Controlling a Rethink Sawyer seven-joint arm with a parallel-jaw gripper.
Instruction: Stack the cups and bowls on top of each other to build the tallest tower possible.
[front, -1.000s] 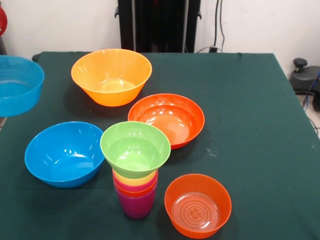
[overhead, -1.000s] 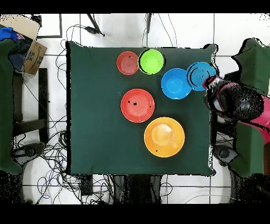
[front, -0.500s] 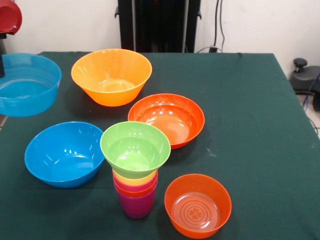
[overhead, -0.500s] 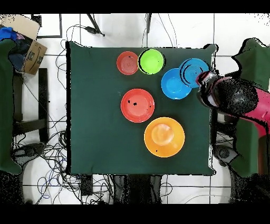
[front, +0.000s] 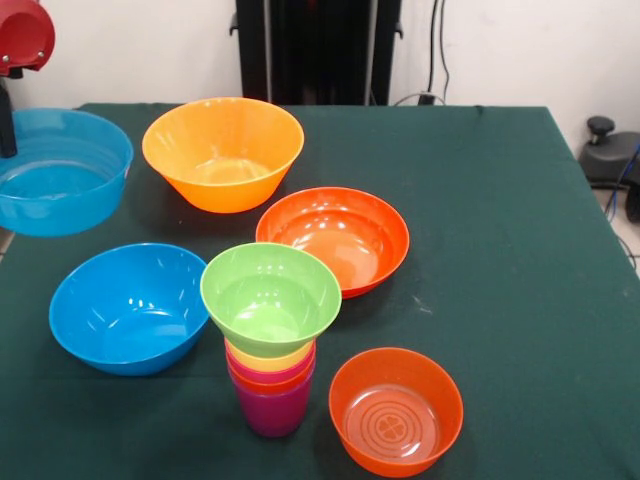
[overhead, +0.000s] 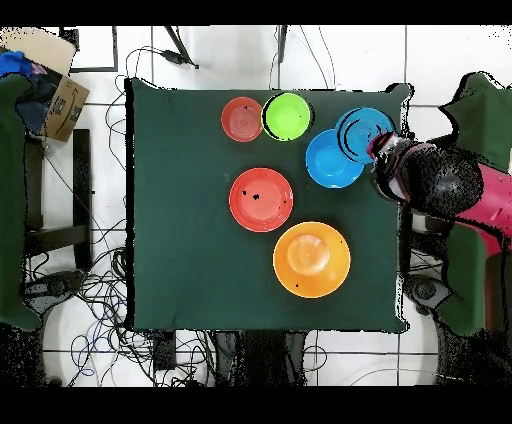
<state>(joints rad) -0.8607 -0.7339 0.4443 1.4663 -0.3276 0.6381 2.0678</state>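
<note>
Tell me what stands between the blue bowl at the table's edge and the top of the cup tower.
The other glossy blue plastic bowl sits between the blue bowl at the table's edge and the green bowl topping the stacked plastic cups.

lab setting: green-clothed table (overhead: 180, 250) on white tiled floor (overhead: 440, 60), loose cables (overhead: 90, 300) tangled around it, cardboard box (overhead: 62, 100) at side, red robot arm (overhead: 470, 190).

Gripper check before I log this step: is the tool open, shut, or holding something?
Gripper: holding something; the tool is shut on the rim of the blue bowl, keeping it up off the table.
</note>
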